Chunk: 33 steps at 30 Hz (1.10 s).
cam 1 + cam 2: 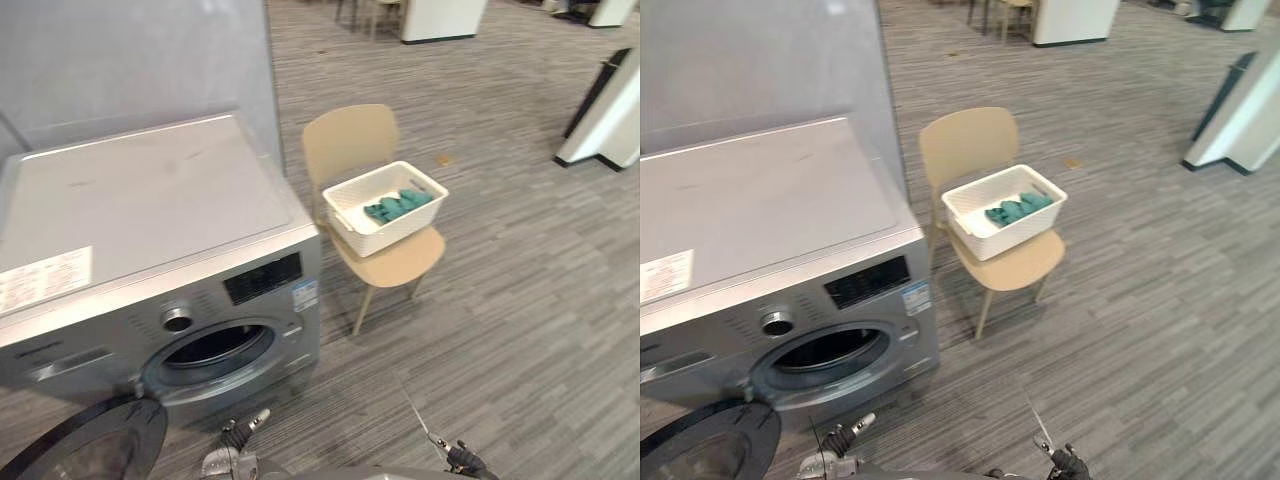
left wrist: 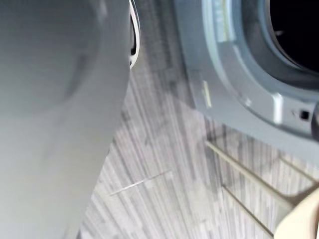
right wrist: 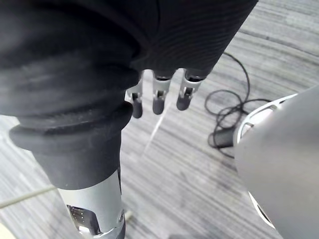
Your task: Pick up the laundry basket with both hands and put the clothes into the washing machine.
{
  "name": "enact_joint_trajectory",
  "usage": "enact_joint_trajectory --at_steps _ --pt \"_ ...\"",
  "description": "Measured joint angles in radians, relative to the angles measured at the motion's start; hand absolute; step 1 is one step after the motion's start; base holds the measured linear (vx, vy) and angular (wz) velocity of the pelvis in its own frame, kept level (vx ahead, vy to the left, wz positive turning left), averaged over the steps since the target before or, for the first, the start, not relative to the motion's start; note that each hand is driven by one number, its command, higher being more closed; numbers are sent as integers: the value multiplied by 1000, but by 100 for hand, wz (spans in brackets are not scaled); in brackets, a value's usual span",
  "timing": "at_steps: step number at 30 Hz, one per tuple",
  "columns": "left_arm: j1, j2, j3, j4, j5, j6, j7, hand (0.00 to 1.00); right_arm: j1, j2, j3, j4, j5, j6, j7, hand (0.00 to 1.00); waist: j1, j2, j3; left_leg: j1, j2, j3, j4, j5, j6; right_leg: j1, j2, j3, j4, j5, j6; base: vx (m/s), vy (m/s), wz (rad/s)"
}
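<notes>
Fingers of the right hand [image 3: 158, 98] hang loose and apart over the floor [image 3: 184, 169], holding nothing. Ahead stands the washer [image 1: 150, 210], its door [image 1: 90, 445] swung open. Just past it, on a chair [image 1: 350, 140], sits the basket [image 1: 395, 236] — green clothes [image 1: 398, 206] inside.

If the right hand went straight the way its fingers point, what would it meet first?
The grey striped floor. The right hand points its relaxed fingers down at it, with nothing between as far as the wrist view shows; depth is hard to judge.
</notes>
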Motion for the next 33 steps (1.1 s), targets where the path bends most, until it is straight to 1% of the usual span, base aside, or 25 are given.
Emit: enact_joint_trajectory --at_steps 1,2,4,5,6,7,8,11,12,13,15,17,19,21,22,23,24,25,26,27,28,29,30,31,33 --pt "-4 -18 -5 -18 -4 0 2 0 -6 -20 -8 1 0 -2 -2 0 -1 13 14 -51 -122 -88 56 -84 -37 -2 -9 32 9 -8 -13 74 53 -73" --pt "-3 -32 -16 -22 -8 -3 3 0 -4 -35 -13 2 -1 -3 -2 0 1 30 25 -84 -228 -127 32 -130 -52 -2 -15 53 7 -8 -14 73 53 -68" --pt "-3 -38 -27 -22 -11 -11 2 0 -2 -36 -24 3 -2 0 -2 0 4 45 34 -102 -329 -117 -100 -134 -47 2 -13 66 2 -10 -11 112 76 -47" --pt "-5 -38 -35 -21 -16 -15 0 0 -1 -26 -38 3 -4 2 -3 0 14 49 35 -101 -388 -107 -267 -128 -44 1 -9 83 1 -16 -1 213 108 -47" --pt "-3 -38 -32 -19 -23 -14 -3 0 -4 -16 -55 3 -28 2 -3 0 24 57 35 -87 -426 -132 -442 -82 -48 -1 5 94 1 -24 10 190 81 -43" --pt "-5 -35 -22 -17 -29 -14 -7 0 -10 -7 -55 5 -38 2 -3 0 35 54 38 -71 -439 -143 -463 -52 14 -1 4 109 2 -31 20 252 85 -24" --pt "-7 -23 22 -18 -35 -15 -15 0 -22 20 -54 8 -44 3 0 0 44 20 39 -56 -471 -144 -485 -62 36 2 -20 118 0 -44 37 190 46 -3" --pt "1 -35 117 -18 -42 -2 -14 0 -38 28 -55 10 -71 5 1 0 55 4 46 -24 -496 -131 -443 -130 73 34 -56 120 62 -92 74 263 65 -5" --pt "8 -26 122 -3 -39 9 -13 0 -49 35 -54 5 -70 3 6 0 66 -3 49 34 -514 -106 -466 -157 84 20 -83 135 179 -139 90 287 69 -44" --pt "22 -24 116 13 -39 15 -13 0 -54 40 -36 -7 -69 2 19 0 69 2 46 99 -526 -88 -510 -166 87 -59 -114 151 383 -159 106 323 91 -46" --pt "52 -6 80 12 -42 16 -12 0 -49 42 10 -57 -70 -6 41 0 55 -14 46 190 -548 -72 -566 -172 84 -243 -165 192 843 -118 165 316 65 -12" --pt "50 16 29 12 -40 24 -12 0 -56 38 14 -58 -71 -6 40 0 37 -16 52 234 -551 -87 -559 -185 88 -326 -182 176 1013 -124 154 274 -20 32" --pt "33 23 2 12 -39 24 -11 0 -56 33 -20 -40 -71 -7 38 0 32 -14 53 276 -544 -105 -560 -183 88 -341 -231 108 983 -149 120 320 -87 45" --pt "6 17 -9 9 -40 25 -8 0 -51 25 -61 -39 -69 -8 35 0 20 -7 49 304 -540 -152 -571 -182 62 -352 -292 85 860 -156 104 364 -166 68" --pt "-4 9 -2 22 -42 44 12 0 -41 22 -90 -55 -69 -9 34 0 6 2 44 306 -527 -190 -577 -187 47 -353 -308 126 727 -151 99 371 -284 96" --pt "-3 8 -4 21 -41 43 12 0 -26 24 -124 -72 -69 -7 35 0 2 -4 36 303 -513 -226 -577 -194 24 -345 -305 220 570 -130 91 277 -288 91" --pt "-2 9 -3 21 -41 42 19 0 -22 28 -145 -73 -69 -5 37 0 2 -3 32 299 -508 -248 -575 -200 8 -340 -299 272 495 -106 88 256 -374 89" --pt "3 22 -2 22 -41 43 32 0 -18 41 -197 -63 -69 2 37 0 1 -9 27 299 -496 -282 -570 -217 -23 -321 -302 358 386 -47 110 257 -471 87" --pt "21 48 -1 21 -40 40 32 0 -15 57 -226 -44 -69 4 37 0 1 -26 18 308 -480 -318 -557 -238 -58 -295 -312 354 314 55 188 267 -535 80" --pt "33 62 9 21 -40 40 33 0 -14 63 -228 -33 -69 5 38 0 1 -39 9 315 -471 -326 -553 -250 -79 -289 -314 330 303 67 235 261 -620 38" --pt "60 54 22 21 -37 33 25 0 -19 49 -230 -17 -73 16 38 0 7 -22 0 329 -410 -336 -543 -269 -110 -258 -264 298 318 -31 239 242 -594 -3" --pt "71 27 38 22 -41 28 24 0 -22 34 -229 1 -78 20 39 0 11 27 -18 324 -355 -340 -520 -271 -123 -251 -211 280 323 -37 213 271 -639 -10" --pt "78 -29 54 23 -56 17 18 0 -15 5 -229 27 -77 22 38 0 12 45 -30 288 -306 -373 -426 -232 -135 -222 -157 248 320 -59 174 208 -474 -4" --pt "81 -34 82 20 -74 7 8 0 -9 -2 -230 36 -77 21 38 0 13 45 -31 260 -294 -389 -374 -208 -119 -206 -137 235 313 -67 159 197 -566 32" --pt "71 -28 114 19 -113 -2 1 0 12 -3 -227 47 -68 21 38 0 -13 30 -25 148 -255 -387 -177 -102 -12 -137 -109 167 274 -89 123 133 -458 58"
